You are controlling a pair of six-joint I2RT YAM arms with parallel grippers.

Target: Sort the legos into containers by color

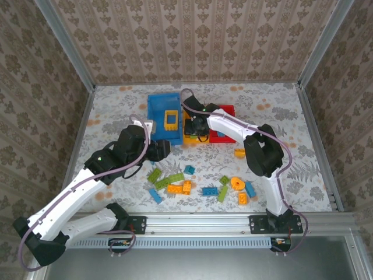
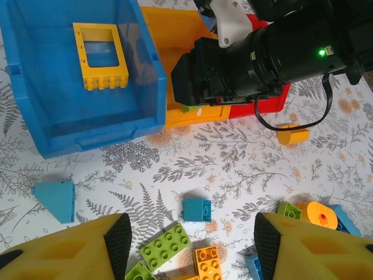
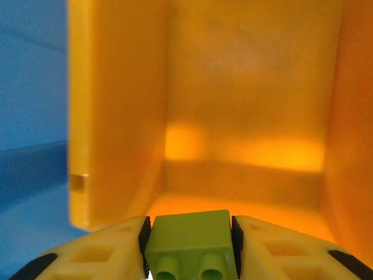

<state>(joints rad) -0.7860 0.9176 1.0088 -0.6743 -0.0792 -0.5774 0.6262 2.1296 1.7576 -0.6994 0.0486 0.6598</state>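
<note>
While my right fingers point(image 3: 274, 248) clamp a small lime green plastic brick point(image 3: 189, 236), the left fingers point(image 2: 76, 251) gape empty.

I see the brick pinched between both pads within the walls of the open-top orange-yellow plastic bin point(image 3: 245, 116), beside the larger blue plastic bin point(image 2: 35, 99) that holds a yellow square frame brick point(image 2: 100, 56). My left fingers are spread wide above the patterned table point(image 2: 233, 157), touching nothing, over scattered green, orange and blue bricks point(image 2: 165, 244).

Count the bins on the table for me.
3, side by side: blue bin on the left, orange-yellow bin in the middle, red bin on the right. No more seem hidden.
</note>
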